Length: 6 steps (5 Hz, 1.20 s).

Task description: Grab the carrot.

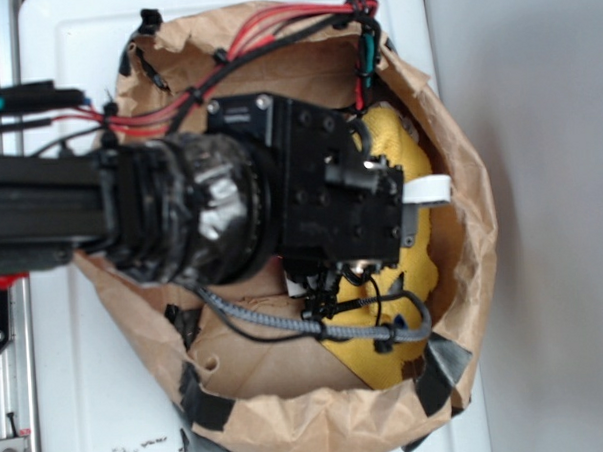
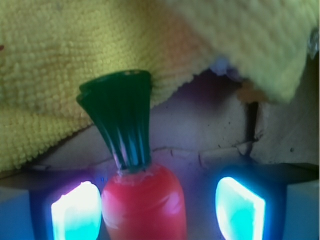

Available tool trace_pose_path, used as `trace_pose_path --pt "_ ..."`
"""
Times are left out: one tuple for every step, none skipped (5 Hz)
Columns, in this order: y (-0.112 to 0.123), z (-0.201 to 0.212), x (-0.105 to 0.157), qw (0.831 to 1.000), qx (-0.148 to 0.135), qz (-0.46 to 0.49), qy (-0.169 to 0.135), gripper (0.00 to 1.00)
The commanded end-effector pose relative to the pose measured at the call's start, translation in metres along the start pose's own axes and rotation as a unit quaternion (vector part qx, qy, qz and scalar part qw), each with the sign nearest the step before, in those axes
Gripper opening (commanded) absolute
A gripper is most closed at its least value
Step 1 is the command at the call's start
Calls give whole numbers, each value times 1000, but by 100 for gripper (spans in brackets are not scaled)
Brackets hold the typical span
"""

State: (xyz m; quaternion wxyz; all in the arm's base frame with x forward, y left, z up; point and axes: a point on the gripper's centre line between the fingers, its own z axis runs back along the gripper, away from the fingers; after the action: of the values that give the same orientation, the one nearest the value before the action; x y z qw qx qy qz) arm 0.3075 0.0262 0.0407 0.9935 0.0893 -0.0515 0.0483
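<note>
carrot point(image 2: 142, 200) stem toward cloth point(image 2: 60, 80)

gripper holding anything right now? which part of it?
Nothing gripped yet. In the wrist view the carrot sits between the gripper fingers, with a gap showing only on the right side. The stem cap points toward the yellow cloth.

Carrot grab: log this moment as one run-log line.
phase: pre-grasp | carrot: between open jaws, green stem cap toward yellow terry cloth | contact: cannot tell | gripper: low inside brown paper bag
</note>
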Motion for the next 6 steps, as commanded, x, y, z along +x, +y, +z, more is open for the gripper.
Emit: trace_pose_path --pt "-9 7 6 1000 8 -2 -26 0" --pt "-4 10 6 1000 2 0 -30 0" --pt "0 13 8 999 -1 8 -31 0" --pt "4 18 7 999 -7 14 -33 0" --pt "8 27 2 999 -14 12 -33 0" --pt "22 57 -7 998 -45 19 -31 0"
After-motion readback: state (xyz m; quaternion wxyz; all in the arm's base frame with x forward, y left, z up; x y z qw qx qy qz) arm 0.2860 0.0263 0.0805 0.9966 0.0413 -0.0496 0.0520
